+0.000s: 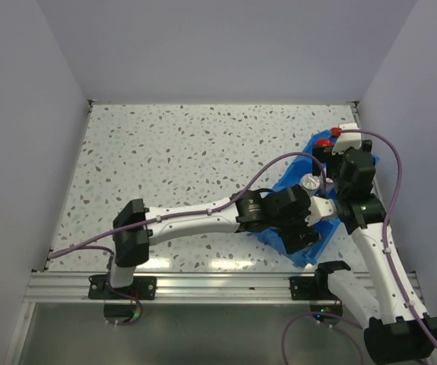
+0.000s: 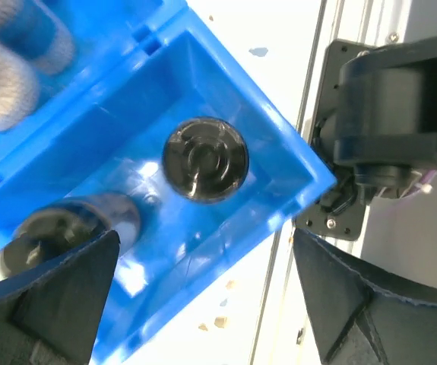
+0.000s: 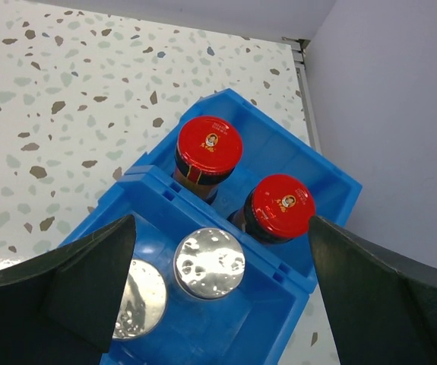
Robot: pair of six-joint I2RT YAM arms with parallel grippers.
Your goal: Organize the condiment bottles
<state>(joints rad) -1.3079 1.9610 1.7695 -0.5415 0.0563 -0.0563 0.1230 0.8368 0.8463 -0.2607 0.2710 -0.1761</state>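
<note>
Six jars stand in the blue divided bin (image 3: 332, 179). Two dark jars with red caps (image 3: 209, 144) (image 3: 279, 207) fill the far compartment. Two silver-capped jars (image 3: 209, 262) (image 3: 138, 300) sit in the middle one. In the left wrist view, one black-lidded jar (image 2: 205, 160) stands upright in the near compartment of the bin (image 2: 279, 144). A second black-lidded jar (image 2: 74, 224) leans beside my left finger (image 2: 51, 304). My left gripper (image 2: 210, 304) is open and empty over the bin's near wall. My right gripper (image 3: 226, 304) is open and empty above the silver caps.
The bin (image 1: 309, 255) lies at the table's right side, close to the right wall (image 1: 416, 114) and the front rail (image 1: 203, 285). The right arm's base mount (image 2: 393, 129) is just past the bin's near corner. Both arms crowd over the bin.
</note>
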